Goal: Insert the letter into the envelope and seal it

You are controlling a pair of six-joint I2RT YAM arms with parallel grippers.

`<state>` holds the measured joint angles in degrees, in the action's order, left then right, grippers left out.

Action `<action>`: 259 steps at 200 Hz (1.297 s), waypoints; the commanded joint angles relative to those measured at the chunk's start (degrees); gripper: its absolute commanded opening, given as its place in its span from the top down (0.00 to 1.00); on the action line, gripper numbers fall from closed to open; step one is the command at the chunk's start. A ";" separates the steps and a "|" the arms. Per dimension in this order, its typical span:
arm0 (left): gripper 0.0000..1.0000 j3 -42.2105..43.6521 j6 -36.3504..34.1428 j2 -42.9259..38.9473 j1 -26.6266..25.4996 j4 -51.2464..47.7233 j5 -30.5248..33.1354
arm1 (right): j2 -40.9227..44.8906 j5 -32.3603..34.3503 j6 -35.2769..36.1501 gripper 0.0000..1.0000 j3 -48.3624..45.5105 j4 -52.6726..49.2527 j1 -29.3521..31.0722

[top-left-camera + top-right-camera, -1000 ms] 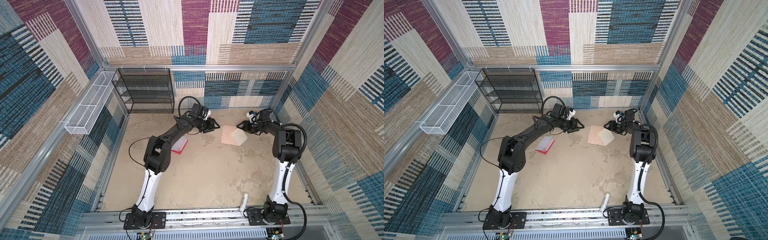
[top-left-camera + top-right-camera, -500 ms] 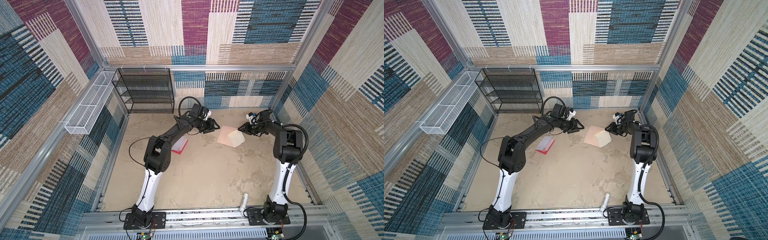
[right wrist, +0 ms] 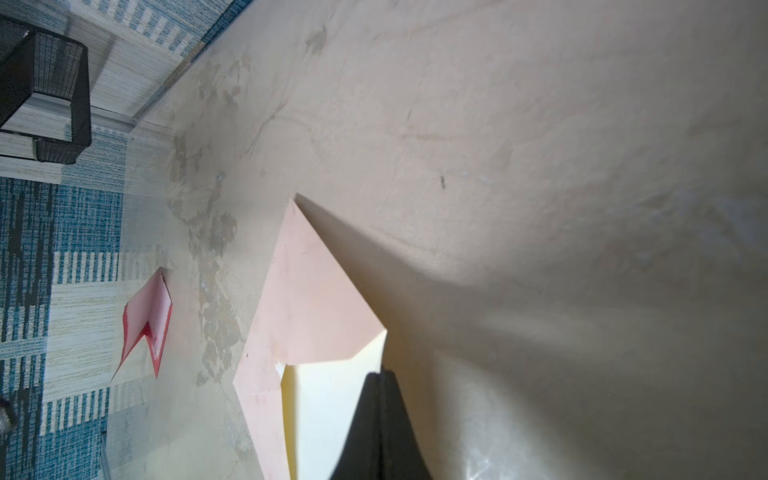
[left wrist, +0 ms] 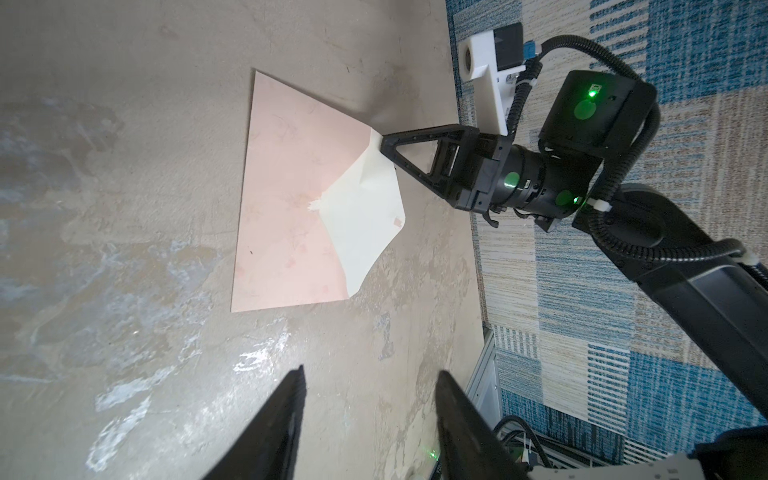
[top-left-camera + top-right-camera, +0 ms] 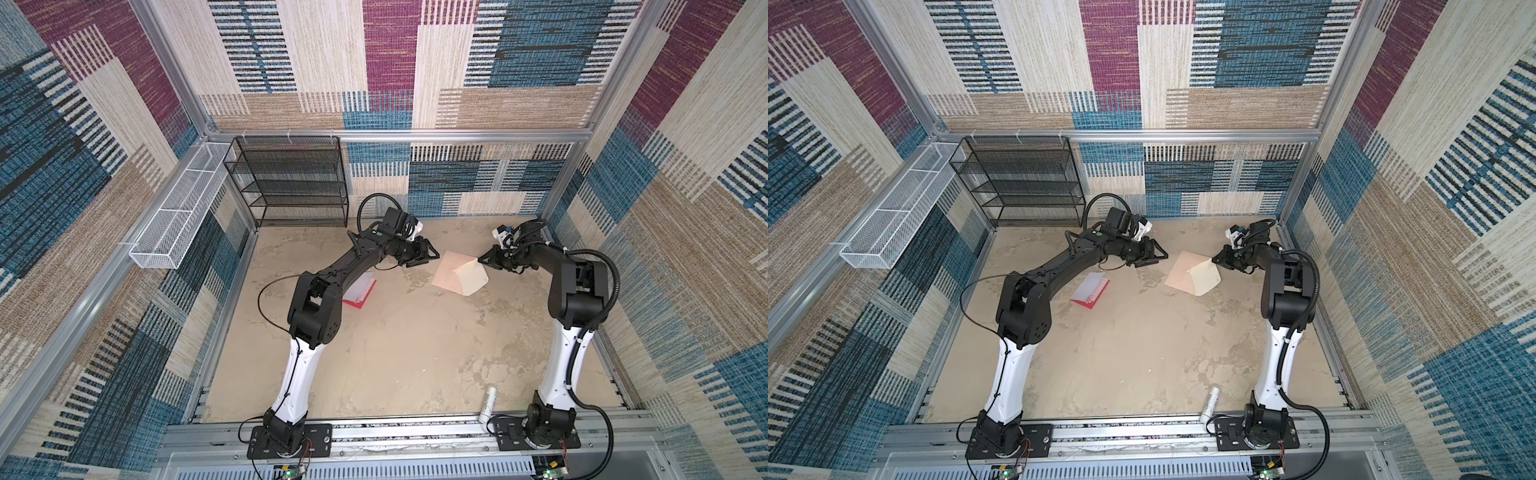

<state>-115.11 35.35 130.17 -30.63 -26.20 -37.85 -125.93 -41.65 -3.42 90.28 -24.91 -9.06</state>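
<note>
Step in hand, as I judge it: opening the envelope. Nothing is inserted yet.

- Envelope (image 5: 451, 272) lies flat toward the worktop's (image 5: 395, 353) far edge, right of middle. Its cream-lined flap (image 4: 365, 199) is raised.
- Right end effector (image 4: 384, 145) is pinched closed on the flap's edge.
- Left end effector (image 5: 428, 258) stands wide and empty, just beside the envelope's other side and not touching it.
- Letter (image 5: 361, 293) lies left of middle, well apart from the envelope and partly under the left arm.

Next move likely calls for keeping the flap held back while the left end effector fetches the letter.

Containers:
- The envelope shows nothing inside.
- The black mesh shelf (image 5: 291, 187) in the far-left corner looks bare.
- The white wire basket (image 5: 178, 216) on the left wall also looks bare.
</note>
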 commanded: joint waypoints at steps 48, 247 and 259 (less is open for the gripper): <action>0.46 -0.72 -2.82 -2.49 0.15 -1.56 -0.85 | 8.00 -3.67 -5.62 1.00 -3.67 2.39 0.01; 0.44 15.69 -14.68 -29.53 2.33 -9.95 4.12 | 34.93 -0.87 -19.96 1.00 -10.58 -0.52 8.56; 0.44 16.76 -15.05 -30.86 2.51 -10.35 6.69 | 36.34 -0.89 -21.03 1.00 -11.52 -0.76 9.18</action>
<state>-99.85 23.88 101.58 -28.38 -34.54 -34.52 -91.92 -43.33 -21.82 79.81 -24.64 -0.84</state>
